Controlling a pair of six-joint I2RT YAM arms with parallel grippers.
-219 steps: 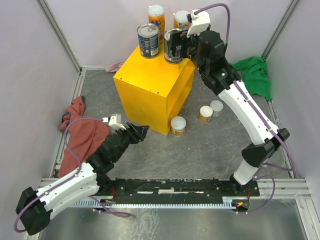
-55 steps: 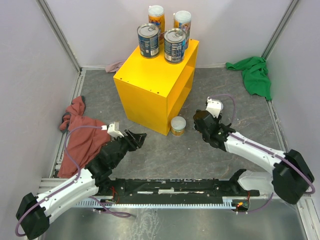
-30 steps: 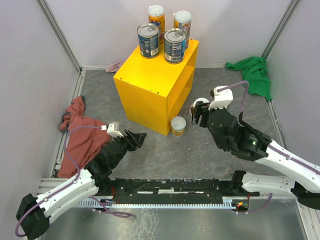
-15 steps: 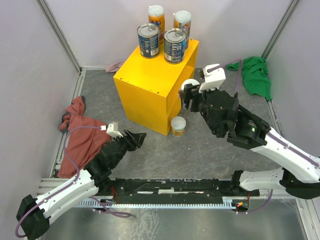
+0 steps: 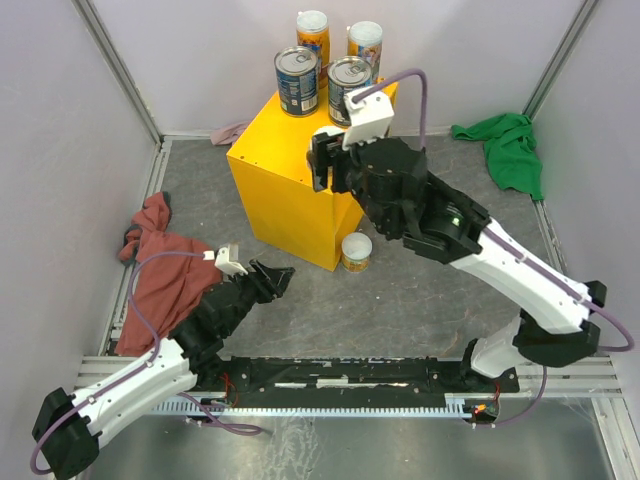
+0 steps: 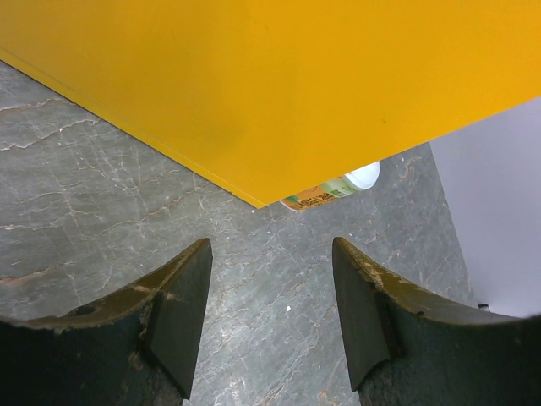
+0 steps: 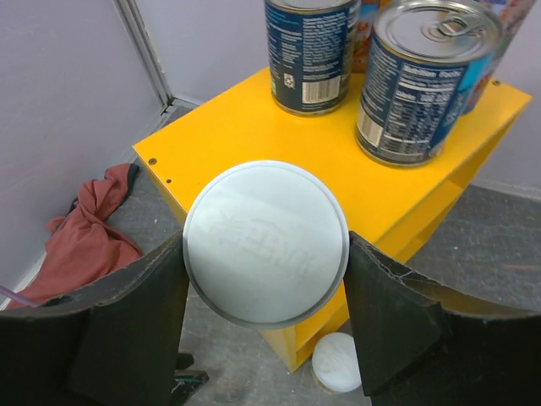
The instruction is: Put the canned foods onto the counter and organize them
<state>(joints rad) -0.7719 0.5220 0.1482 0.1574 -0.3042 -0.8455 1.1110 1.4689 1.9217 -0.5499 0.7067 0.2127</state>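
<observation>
My right gripper (image 7: 265, 245) is shut on a short white-lidded can (image 7: 265, 244), held in the air above the near corner of the yellow counter (image 5: 285, 175). In the top view that can is partly hidden by the right gripper (image 5: 325, 165). Two wide blue cans (image 5: 297, 80) (image 5: 348, 90) stand on the counter's far end, with two tall orange cans (image 5: 313, 35) (image 5: 365, 40) behind them. Another short can (image 5: 356, 251) stands on the floor at the counter's open side. My left gripper (image 5: 283, 275) hovers low, open and holding nothing, facing the counter's wall (image 6: 254, 85).
A red cloth (image 5: 165, 270) lies on the floor at the left beside my left arm. In the far right corner is a green cloth (image 5: 510, 150). Pale walls close in the grey floor on three sides.
My right arm has carried the short can from the floor at the right up and leftwards, over the counter. The left arm has stayed still.
</observation>
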